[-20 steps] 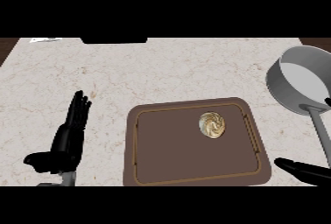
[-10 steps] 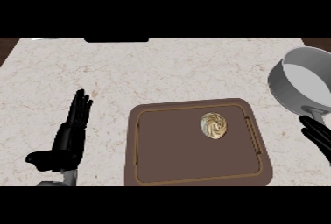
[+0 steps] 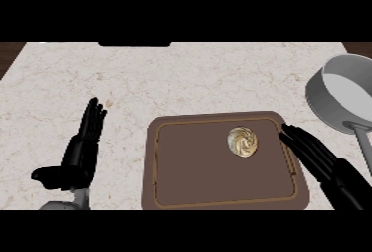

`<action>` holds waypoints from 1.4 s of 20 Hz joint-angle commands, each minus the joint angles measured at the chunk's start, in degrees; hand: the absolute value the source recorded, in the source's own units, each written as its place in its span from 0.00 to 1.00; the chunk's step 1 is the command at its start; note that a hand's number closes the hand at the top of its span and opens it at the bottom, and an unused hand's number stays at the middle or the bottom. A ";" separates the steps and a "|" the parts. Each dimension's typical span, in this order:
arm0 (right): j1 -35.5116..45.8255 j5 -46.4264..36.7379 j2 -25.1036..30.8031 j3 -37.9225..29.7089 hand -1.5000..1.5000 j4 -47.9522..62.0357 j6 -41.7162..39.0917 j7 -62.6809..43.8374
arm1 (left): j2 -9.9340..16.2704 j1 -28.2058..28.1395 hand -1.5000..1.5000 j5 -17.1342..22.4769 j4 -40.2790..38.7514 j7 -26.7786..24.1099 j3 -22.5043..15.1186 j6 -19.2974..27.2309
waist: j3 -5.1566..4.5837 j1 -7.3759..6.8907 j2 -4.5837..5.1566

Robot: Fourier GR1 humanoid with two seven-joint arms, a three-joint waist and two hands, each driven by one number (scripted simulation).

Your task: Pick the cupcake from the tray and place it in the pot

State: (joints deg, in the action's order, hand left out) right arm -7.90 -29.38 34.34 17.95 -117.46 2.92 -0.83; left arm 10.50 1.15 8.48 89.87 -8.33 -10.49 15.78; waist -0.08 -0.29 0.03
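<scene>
The cupcake (image 3: 242, 141) sits on the tray (image 3: 189, 187). The right hand (image 3: 320, 160), fingers spread straight, hovers just beside it and should curl round the cupcake before lifting toward the pot (image 3: 341, 93).

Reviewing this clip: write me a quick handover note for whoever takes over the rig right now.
Left hand: open, resting at the view's left, fingers up.
Right hand: open, holding nothing, fingers straight along the tray's right rim, beside the cupcake.
Cupcake sits in the tray's upper right part, untouched.
Pot: at the right edge, nothing visible inside.
Done: nothing yet. Left: grasp the cupcake, lift it, place it in the pot.
</scene>
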 commanded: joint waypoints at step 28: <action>16.44 -20.12 -22.06 -1.10 0.00 29.29 -8.64 -1.66 | -4.19 -3.68 0.50 -4.63 2.57 0.50 4.60 -5.57 | 0.09 0.05 -0.03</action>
State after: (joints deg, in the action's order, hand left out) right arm 5.27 -48.59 14.72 17.94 -93.69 -5.14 -3.45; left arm 6.41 -1.22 4.17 91.19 -7.96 -6.07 11.17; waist -0.34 -0.05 -0.30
